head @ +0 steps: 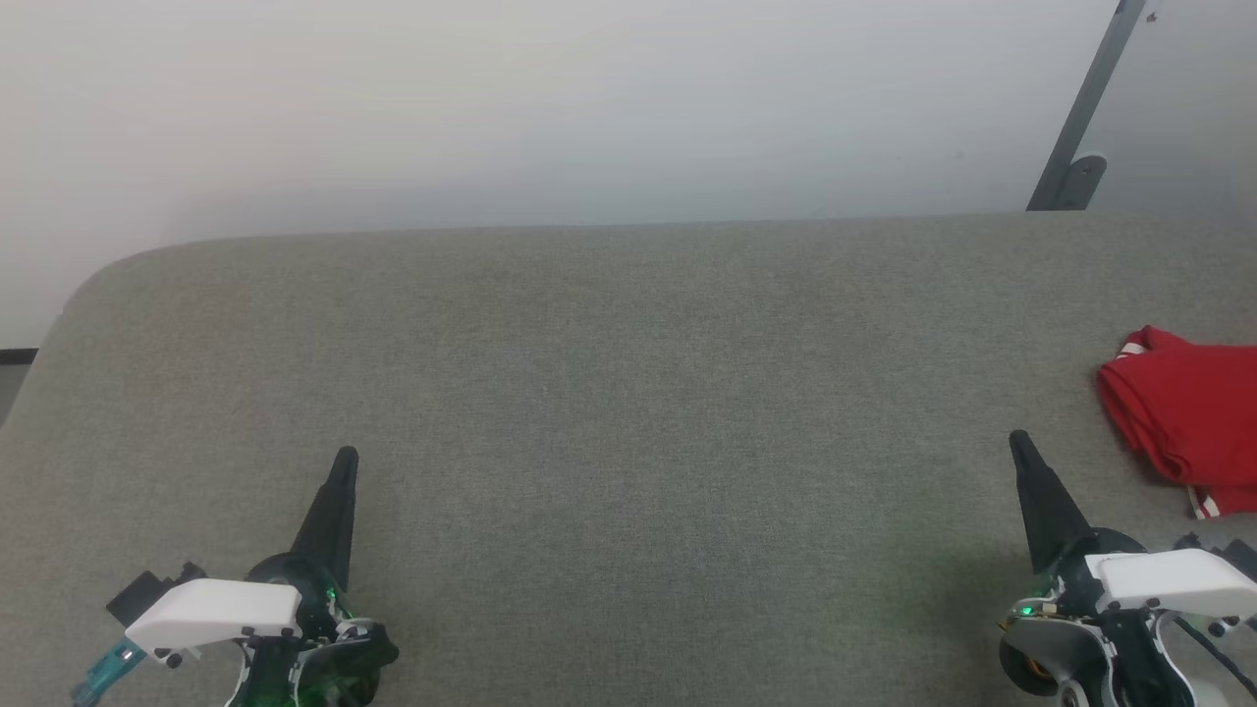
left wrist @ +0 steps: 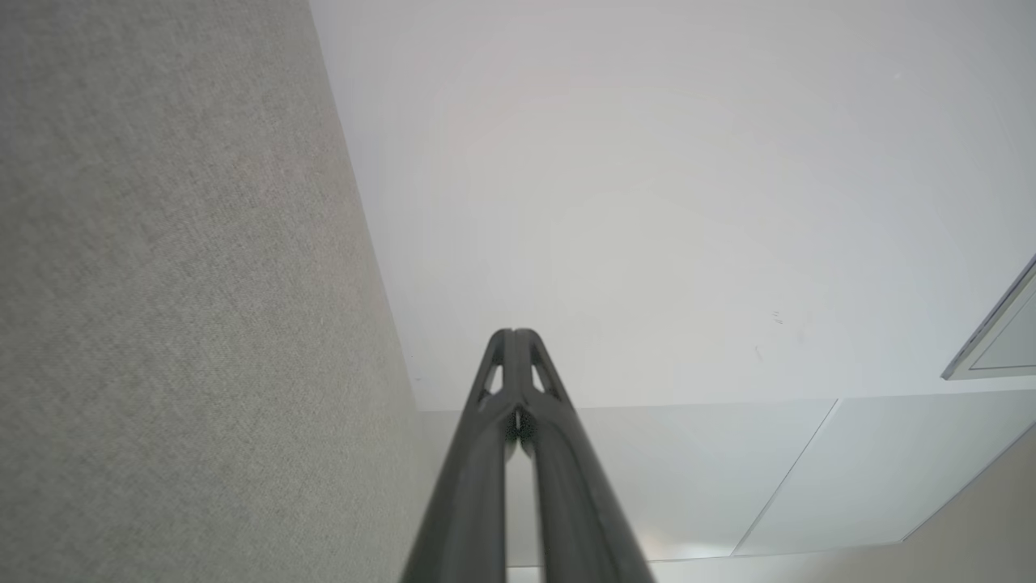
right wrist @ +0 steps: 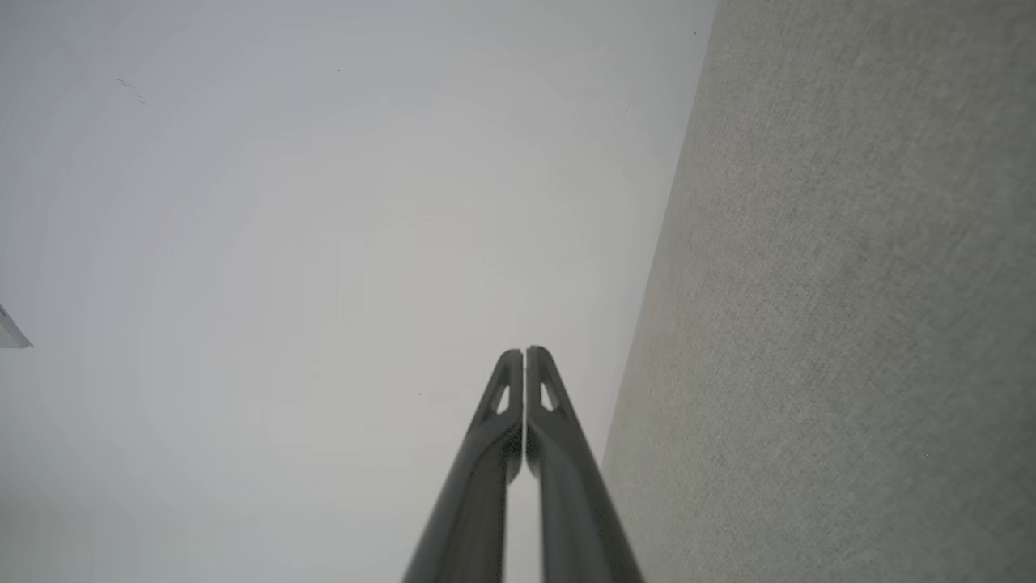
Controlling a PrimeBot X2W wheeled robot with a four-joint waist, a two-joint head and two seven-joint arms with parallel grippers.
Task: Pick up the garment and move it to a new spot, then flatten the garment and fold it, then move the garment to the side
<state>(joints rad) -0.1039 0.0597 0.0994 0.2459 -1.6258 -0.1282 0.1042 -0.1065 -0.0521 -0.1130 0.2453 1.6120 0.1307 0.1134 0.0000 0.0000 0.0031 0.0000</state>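
The garment [head: 1188, 417] lies folded into a red bundle at the right edge of the head view, with a bit of white-red striped trim showing at its top and bottom corners; part of it runs out of view. My right gripper [head: 1019, 444] rests at the lower right, just left of the bundle and apart from it, its fingertips [right wrist: 524, 353] pressed together with nothing between them. My left gripper [head: 346, 458] sits at the lower left, far from the garment, and its fingertips [left wrist: 513, 334] also meet, holding nothing.
A grey fabric-covered table [head: 609, 393] spreads across the head view, with a rounded far-left corner and a pale wall behind it. A grey metal bar with a bracket [head: 1080, 128] leans at the back right.
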